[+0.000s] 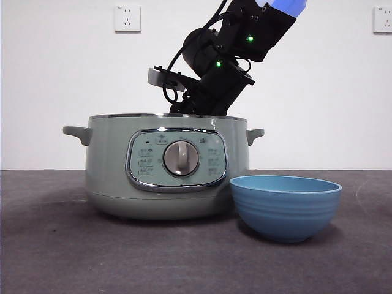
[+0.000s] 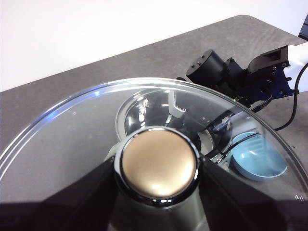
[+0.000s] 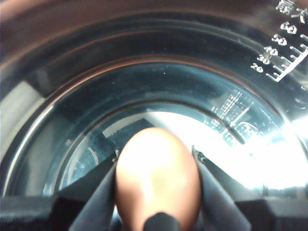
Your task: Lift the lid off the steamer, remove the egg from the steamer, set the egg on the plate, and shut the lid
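- The right gripper (image 3: 158,192) is down inside the steamer (image 1: 110,171), its jaws closed on the brown egg (image 3: 158,178), one against each flank.
- The left gripper (image 2: 158,168) has its jaws clamped on the knob of the glass lid (image 2: 62,144), holding it up and away from the pot; the front view does not show the lid at all.
- The blue bowl (image 1: 285,205) that serves as the plate stands on the grey counter (image 1: 49,245) just beside the steamer, at about 4 o'clock from the grey dial (image 1: 181,158) in the front view.
- Step in hand, as I judge it: lifting the egg out.
  - Rise straight up until the egg is over the chrome rim before swinging toward the bowl; a sideways move too soon could knock it on the steel wall.
  - Keep the grip steady and gentle, since the shell is smooth and rounded and may slip or crack.
  - Lower it close to the bowl's bottom before letting go.
- What each view adds:
  - Only the right wrist view shows the egg and the polished inner pot with its level marks.
  - Only the left wrist view shows the lid, and through its glass the open pot, the right arm reaching in and the bowl (image 2: 257,161).
  - The front view alone shows how the pot and bowl stand on the counter.
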Available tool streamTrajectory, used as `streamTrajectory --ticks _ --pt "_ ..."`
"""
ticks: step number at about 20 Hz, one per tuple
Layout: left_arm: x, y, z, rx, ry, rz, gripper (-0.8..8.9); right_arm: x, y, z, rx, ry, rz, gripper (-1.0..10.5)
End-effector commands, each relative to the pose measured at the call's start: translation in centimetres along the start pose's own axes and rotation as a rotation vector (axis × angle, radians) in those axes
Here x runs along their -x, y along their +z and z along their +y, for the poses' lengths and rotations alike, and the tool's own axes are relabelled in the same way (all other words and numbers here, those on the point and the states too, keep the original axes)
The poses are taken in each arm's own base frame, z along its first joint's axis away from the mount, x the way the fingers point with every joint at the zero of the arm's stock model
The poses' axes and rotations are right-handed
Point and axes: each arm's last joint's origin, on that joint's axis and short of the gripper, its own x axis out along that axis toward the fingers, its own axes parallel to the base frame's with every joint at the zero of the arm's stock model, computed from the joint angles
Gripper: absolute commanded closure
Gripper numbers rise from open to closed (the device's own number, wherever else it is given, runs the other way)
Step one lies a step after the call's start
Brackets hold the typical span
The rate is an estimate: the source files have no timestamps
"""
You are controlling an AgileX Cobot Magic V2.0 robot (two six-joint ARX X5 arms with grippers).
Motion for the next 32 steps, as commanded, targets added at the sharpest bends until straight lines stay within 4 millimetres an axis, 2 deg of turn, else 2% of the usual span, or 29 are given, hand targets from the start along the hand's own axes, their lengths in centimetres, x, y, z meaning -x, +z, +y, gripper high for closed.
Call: streamTrajectory --ticks 1,2,4,6,9,11,12,14,16,20,23,27,32 --pt "0.8 0.7 0.0 0.006 0.000 -0.077 8.22 -0.5 -0.4 0.3 0.000 0.012 0.012 9.6" --pt "0.8 0.7 0.0 0.006 0.000 -0.077 8.22 -0.2 -0.1 0.4 0.001 0.012 0.004 9.6" --pt "0.8 0.7 0.0 0.006 0.001 -0.078 8.22 2.1 1.5 0.4 -0.007 -0.010 -0.053 9.6" --pt "0.7 0.8 0.0 0.006 0.000 -0.088 8.22 6.5 3.6 0.7 -0.037 -0.033 -0.138 9.6" --pt "0.7 1.0 0.0 0.006 -0.001 -0.106 8.22 14.9 5.8 1.8 -0.023 -0.098 -0.227 9.6" --pt "0.4 1.1 0.0 0.006 -0.006 -0.097 8.22 20.3 5.6 2.9 -0.030 -0.115 -0.218 9.6" --pt "0.1 1.1 0.0 0.006 -0.007 -0.089 8.22 22.4 5.1 3.2 -0.050 -0.117 -0.199 9.6" --pt "-0.4 1.2 0.0 0.006 -0.016 -0.073 8.22 25.4 3.9 3.8 -0.091 -0.115 -0.149 9.6" --pt "-1.0 1.3 -0.1 0.005 -0.052 -0.062 8.22 27.5 2.4 4.1 -0.130 -0.110 -0.065 9.6" --pt "-1.8 1.7 -0.1 0.004 -0.059 -0.070 8.22 29.0 0.7 3.7 -0.188 -0.114 0.022 9.6" --pt "-2.3 1.9 -0.1 0.004 -0.060 -0.072 8.22 28.7 -0.5 2.9 -0.231 -0.102 0.064 9.6" --pt "-2.5 2.0 -0.1 0.004 -0.060 -0.070 8.22 26.4 -2.6 2.1 -0.279 -0.023 0.074 9.6" --pt "-2.5 2.0 -0.1 0.004 -0.059 -0.071 8.22 21.7 -6.3 1.9 -0.302 -0.014 0.093 9.6"
